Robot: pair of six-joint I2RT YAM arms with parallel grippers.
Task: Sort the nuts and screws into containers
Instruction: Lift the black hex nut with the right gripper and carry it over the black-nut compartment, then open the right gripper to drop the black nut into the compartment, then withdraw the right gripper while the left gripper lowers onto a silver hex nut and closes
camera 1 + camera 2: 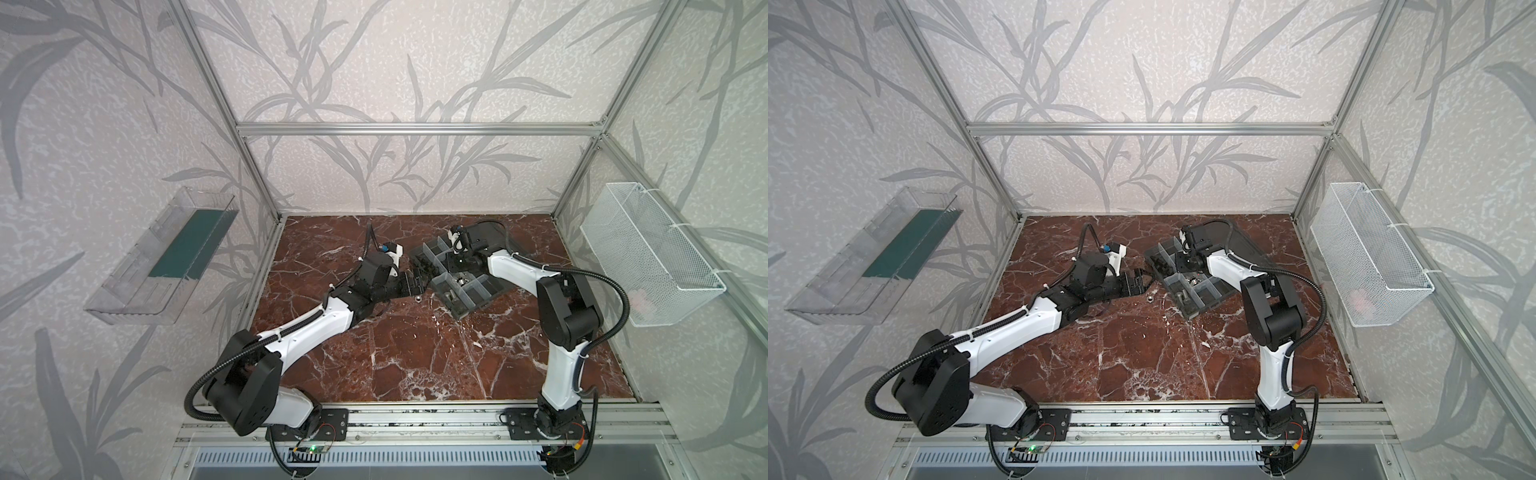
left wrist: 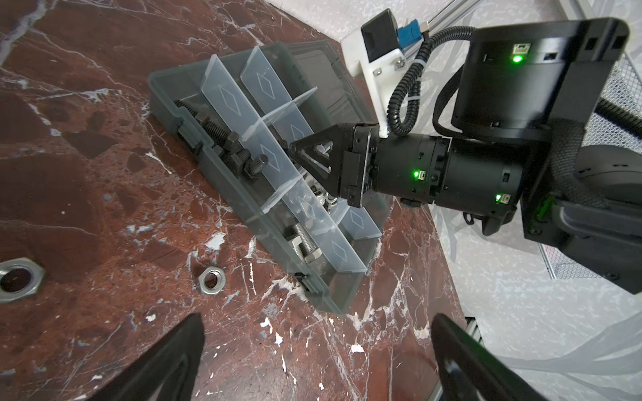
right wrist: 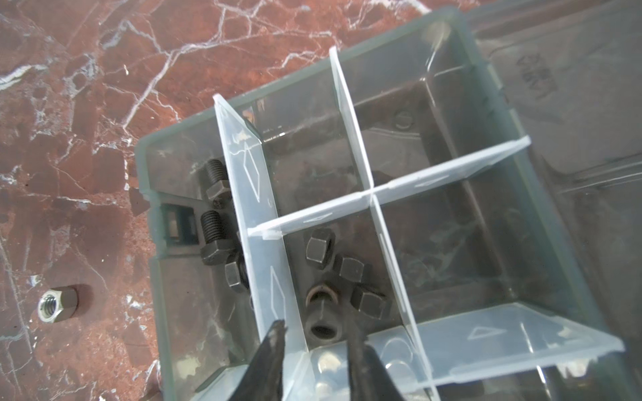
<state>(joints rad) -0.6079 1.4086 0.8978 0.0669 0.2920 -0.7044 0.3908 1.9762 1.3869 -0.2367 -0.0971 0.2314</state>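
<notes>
A robot lab test cell
A silver aluminium-profile frame (image 1: pixel 415 129) encloses a red-brown marble-patterned desk (image 1: pixel 415 353), grey leaf-print wall panels (image 1: pixel 374 62) line it, white-and-black robot arms (image 1: pixel 303 332) are bolted to a silver metal rail (image 1: pixel 415 419).

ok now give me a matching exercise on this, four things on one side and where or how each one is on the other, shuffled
Things
1. black screws
2. black nuts
3. silver nut nearest the box
4. left gripper

Places or states
a. wide open above the table
b. loose on the table, outside the organizer box
c. in an inner compartment of the organizer box
d. in the compartment along the box's latch edge

Pairs: 1-d, 2-c, 3-b, 4-a
</notes>
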